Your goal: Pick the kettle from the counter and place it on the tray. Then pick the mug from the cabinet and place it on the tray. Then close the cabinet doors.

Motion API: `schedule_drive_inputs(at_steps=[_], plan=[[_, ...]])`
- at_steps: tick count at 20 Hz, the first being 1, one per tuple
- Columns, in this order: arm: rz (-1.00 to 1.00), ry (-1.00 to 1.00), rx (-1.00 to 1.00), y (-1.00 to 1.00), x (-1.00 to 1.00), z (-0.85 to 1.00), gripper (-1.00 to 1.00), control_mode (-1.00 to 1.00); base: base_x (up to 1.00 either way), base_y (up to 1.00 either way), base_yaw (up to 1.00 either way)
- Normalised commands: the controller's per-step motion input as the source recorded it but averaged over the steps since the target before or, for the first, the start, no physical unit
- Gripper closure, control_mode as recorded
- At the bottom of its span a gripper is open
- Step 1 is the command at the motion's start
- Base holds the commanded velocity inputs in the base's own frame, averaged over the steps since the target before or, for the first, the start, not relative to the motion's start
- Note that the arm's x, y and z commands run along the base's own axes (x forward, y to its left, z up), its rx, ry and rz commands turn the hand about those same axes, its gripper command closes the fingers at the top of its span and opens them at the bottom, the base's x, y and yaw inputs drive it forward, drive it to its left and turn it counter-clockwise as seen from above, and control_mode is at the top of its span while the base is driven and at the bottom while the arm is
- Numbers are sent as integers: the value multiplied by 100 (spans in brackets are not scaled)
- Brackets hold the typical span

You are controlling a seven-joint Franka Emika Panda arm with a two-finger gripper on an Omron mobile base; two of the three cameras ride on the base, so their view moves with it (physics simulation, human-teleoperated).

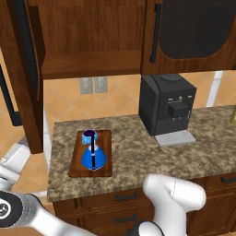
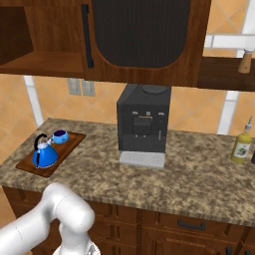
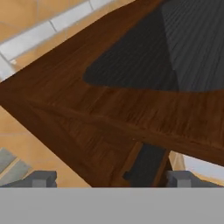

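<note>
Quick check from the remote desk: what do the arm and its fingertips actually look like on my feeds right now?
The arm is glossy white with rounded, tube-like links and bulbous joints; in the right base view it reads the same smooth white. A dark round joint cap with a light marking sits at the left base view's lower left. The gripper shows two small blocky grey fingertips. No cables are visible.

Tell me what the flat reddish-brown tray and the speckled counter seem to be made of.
The flat reddish-brown tray looks like wood with a dull finish: grain streaks show along it. The speckled brown-grey counter looks like granite, judging by its mottled flecks; whether it is polished is unclear.
</note>
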Motion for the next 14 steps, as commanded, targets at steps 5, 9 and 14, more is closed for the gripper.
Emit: schedule_drive_inputs(at_steps=[5, 9, 14], plan=[[-5, 8, -3, 47, 24, 11, -100, -100, 0, 0, 0], [-8, 6, -6, 32, 11, 42, -100, -100, 0, 0, 0], [-11, 1, -2, 5, -4, 48, -100, -100, 0, 0, 0]])
